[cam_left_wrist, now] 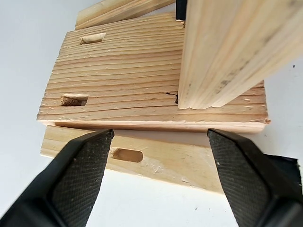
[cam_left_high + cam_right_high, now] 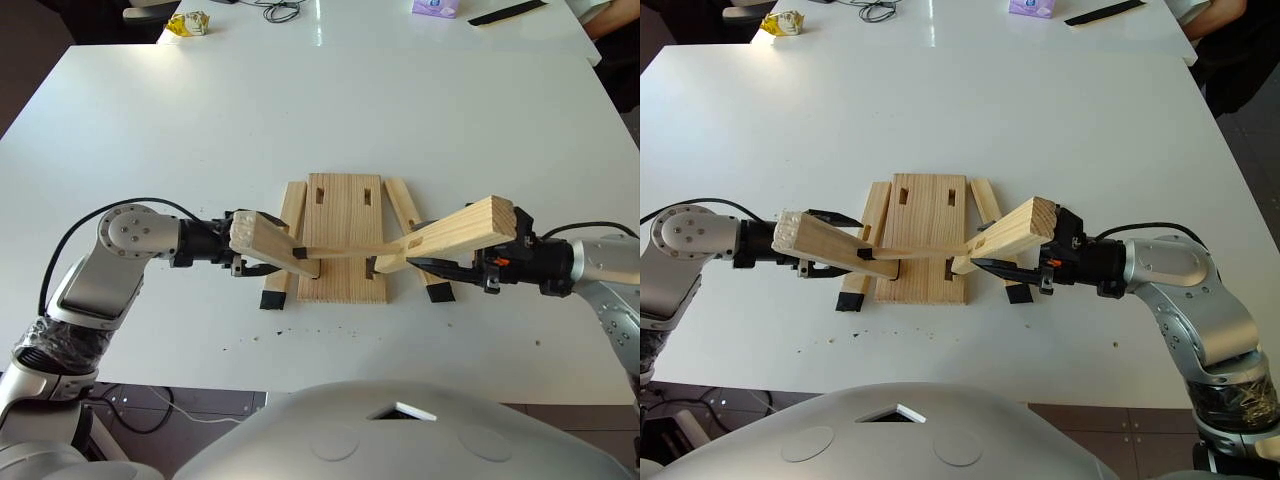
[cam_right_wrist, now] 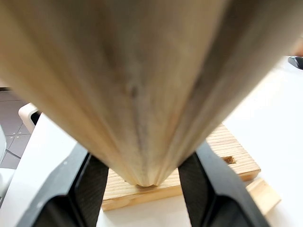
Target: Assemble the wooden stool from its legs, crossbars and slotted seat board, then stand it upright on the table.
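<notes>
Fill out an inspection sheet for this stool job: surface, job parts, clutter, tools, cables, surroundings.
Surface: white table, with dark specks near the front edge.
Job's things: board lies flat, slots up. Left leg and right leg are tilted, feet at the board's near end, crossbar between them. Two spare pieces lie flat, one on either side of the board.
Clutter: yellow wrapper, purple box and black strip, all at the far end.
Grippers: left tool is open, with the left leg outside its pads. Right tool is shut on the right leg.
Cables: a cable lies at the far end.
Surroundings: dark floor beside the table.
</notes>
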`<state>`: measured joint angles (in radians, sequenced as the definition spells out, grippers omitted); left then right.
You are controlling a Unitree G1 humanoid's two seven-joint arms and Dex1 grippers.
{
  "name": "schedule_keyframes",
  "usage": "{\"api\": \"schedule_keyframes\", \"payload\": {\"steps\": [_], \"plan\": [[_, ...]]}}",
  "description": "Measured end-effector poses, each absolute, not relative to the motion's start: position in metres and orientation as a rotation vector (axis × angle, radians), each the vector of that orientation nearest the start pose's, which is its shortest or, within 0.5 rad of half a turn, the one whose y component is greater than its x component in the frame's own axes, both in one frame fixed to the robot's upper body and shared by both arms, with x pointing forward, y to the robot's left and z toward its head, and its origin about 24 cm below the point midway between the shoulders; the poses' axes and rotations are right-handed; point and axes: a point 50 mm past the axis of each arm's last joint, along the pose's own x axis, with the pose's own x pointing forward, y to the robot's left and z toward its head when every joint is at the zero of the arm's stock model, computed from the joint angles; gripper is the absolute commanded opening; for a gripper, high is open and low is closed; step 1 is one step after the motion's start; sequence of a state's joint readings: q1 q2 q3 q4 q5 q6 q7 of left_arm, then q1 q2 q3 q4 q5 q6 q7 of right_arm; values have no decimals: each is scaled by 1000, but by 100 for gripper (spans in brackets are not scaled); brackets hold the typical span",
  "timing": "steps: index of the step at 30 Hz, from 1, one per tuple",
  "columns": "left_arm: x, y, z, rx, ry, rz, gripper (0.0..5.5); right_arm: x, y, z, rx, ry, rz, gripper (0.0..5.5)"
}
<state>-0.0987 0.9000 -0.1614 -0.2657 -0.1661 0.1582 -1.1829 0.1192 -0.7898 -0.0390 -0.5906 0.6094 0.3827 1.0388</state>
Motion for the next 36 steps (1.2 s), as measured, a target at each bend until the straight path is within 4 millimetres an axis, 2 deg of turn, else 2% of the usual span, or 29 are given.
{"api": "schedule_keyframes", "payload": {"steps": [25,36], "plan": [[233,203,109,751,380,-1362,368,178,-164,133,-152,134,1345,204],[240,208,111,765,399,-1355,368,175,-156,124,-125,85,1357,204]]}}
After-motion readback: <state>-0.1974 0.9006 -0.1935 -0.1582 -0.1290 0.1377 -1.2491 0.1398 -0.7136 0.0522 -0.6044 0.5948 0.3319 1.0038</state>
